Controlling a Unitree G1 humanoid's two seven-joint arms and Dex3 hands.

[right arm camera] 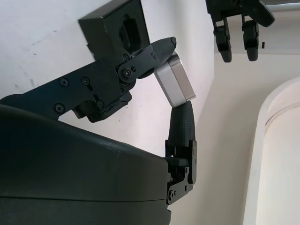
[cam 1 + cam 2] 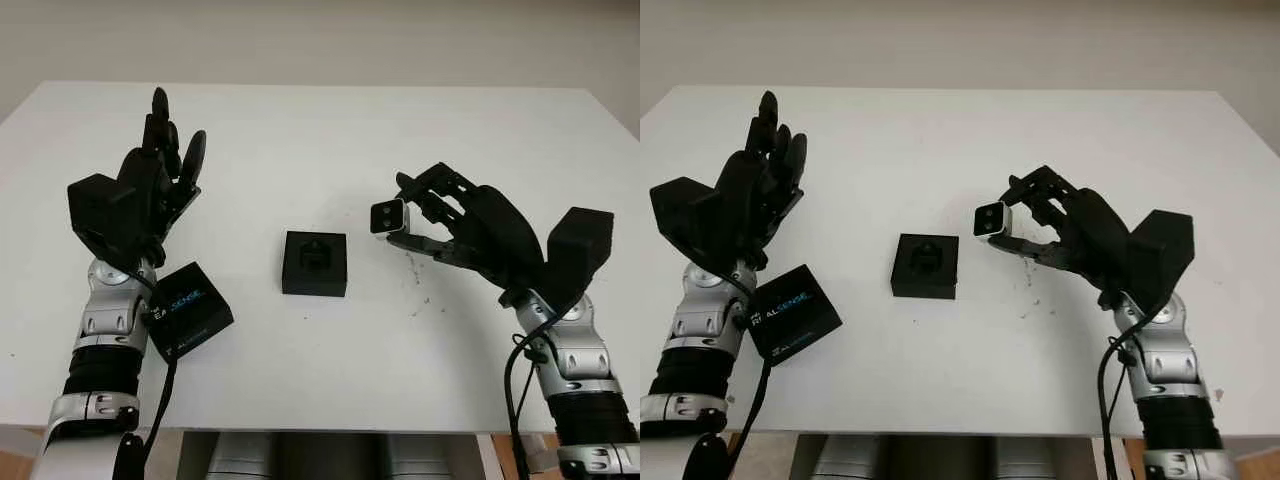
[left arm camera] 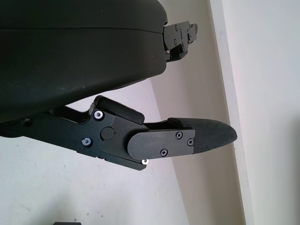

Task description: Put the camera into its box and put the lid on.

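A: How much of the job is done?

B: Only the pickup. The camera is pinched between the fingertips of the right hand and is held clear of the white surface, at about three o'clock from the box.

A: And the box itself?

B: It is seen open at the middle of the surface, its moulded recess unfilled (the black insert is visible from above). Nothing has been set inside it yet.

A: Where is the lid?

B: The lid is found lying flat at about eight o'clock from the box, well apart from it, printed face up and close beside the left forearm.

A: Is the left hand occupied?

B: No. The left hand is raised at about ten o'clock from the box, open, with nothing grasped.

A: So what is left?

B: By this reckoning, the camera must still be carried over and seated in the recess, and the lid then lifted and fitted on top.
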